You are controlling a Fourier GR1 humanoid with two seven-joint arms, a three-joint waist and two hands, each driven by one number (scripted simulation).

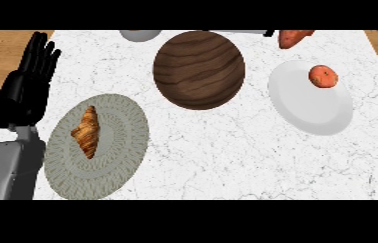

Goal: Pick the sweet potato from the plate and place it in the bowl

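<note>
**Sweet potato sits on white plate as right hand stays unseen**

Nearest, a flaky croissant point(86, 132) lies on a woven grey plate point(122, 159). At the left edge the left hand point(29, 79) rests with fingers straight and apart, holding nothing. Mid-counter stands a dark wood-grain bowl point(198, 69); beside it, a smooth white plate point(306, 107) carries the round orange sweet potato. Farthest, a tapered reddish item lies on the marble counter point(221, 152) at the far edge. A long reach could likely nudge it off, or take it by mistake.
</note>
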